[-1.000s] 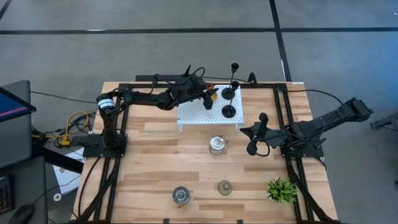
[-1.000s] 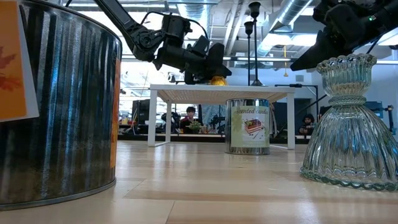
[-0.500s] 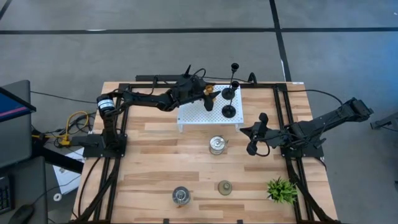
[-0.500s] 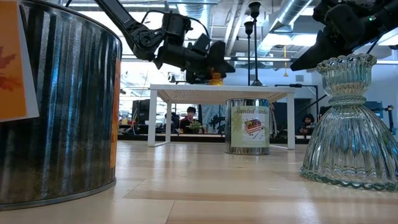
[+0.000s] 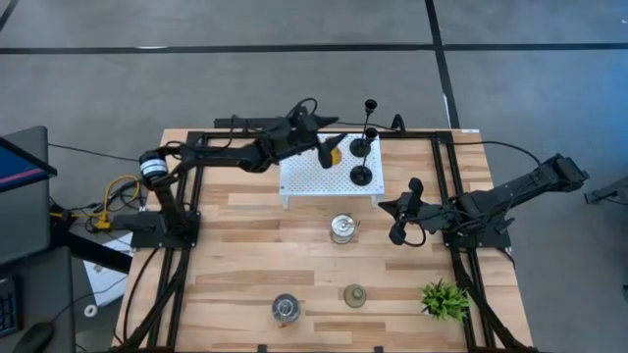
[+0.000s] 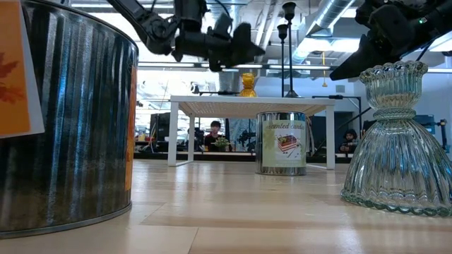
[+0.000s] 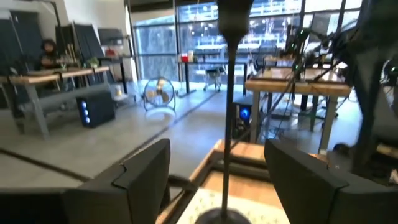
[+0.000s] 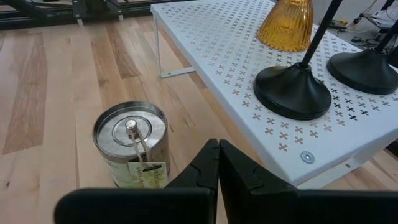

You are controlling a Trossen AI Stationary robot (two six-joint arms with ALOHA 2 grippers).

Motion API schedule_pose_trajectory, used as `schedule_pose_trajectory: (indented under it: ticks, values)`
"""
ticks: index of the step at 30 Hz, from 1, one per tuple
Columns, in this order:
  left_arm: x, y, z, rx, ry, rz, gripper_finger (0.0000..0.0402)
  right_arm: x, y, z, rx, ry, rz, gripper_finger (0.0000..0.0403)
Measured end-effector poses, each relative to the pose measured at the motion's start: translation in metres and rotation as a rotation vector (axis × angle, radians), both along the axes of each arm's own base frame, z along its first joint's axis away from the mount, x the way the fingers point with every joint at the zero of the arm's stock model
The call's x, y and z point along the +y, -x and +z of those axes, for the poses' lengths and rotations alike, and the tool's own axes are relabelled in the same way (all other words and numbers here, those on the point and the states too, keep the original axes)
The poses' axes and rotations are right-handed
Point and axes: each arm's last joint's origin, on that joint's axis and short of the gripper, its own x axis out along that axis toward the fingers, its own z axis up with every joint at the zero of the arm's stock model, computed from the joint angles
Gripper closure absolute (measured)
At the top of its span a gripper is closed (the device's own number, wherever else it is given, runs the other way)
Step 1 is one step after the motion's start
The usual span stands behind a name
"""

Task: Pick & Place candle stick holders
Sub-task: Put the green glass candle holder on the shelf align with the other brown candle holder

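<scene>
Here the left hand has let go of the amber glass holder and lifted clear of it; its fingers now stand apart above the white perforated stand, where a second ago they were around the glass. The amber holder rests upright near the middle of the stand, just left of the two black thin-stemmed holders, so three of four appear placed. On the tabletop remain a scented candle tin just before the stand, another tin near the front edge, and the grey-green holder beside it. The right hand, its fingers together and empty, waits right of the stand. The stand's left half is open; its right half is crowded. The spiky green plant guards the front right corner.
</scene>
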Motion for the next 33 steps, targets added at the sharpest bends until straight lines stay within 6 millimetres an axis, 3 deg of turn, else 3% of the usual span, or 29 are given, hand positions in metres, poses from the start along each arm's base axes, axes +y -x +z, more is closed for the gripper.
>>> schedule_pose_trajectory:
  ticks: [4,9,21,27,33]
  values:
    - [-0.006,0.013,0.018,-0.028,-0.011,-0.021,0.0143,0.0,0.0,0.0,0.0,-0.001,0.0,0.0402]
    - [-0.017,0.035,0.032,0.056,0.007,-0.088,0.0155,0.0,0.001,-0.001,0.002,-0.027,-0.008,0.0402]
    - [-0.05,0.108,0.065,-0.008,-0.06,-0.215,0.0227,-0.001,0.003,-0.004,0.048,-0.012,0.003,0.0402]
    - [-0.062,0.138,0.052,0.044,-0.038,-0.231,0.028,-0.001,0.003,-0.004,0.046,-0.012,0.003,0.0402]
    - [-0.071,0.154,0.013,0.127,-0.014,-0.314,0.0334,-0.001,0.002,-0.004,0.043,-0.011,0.001,0.0402]
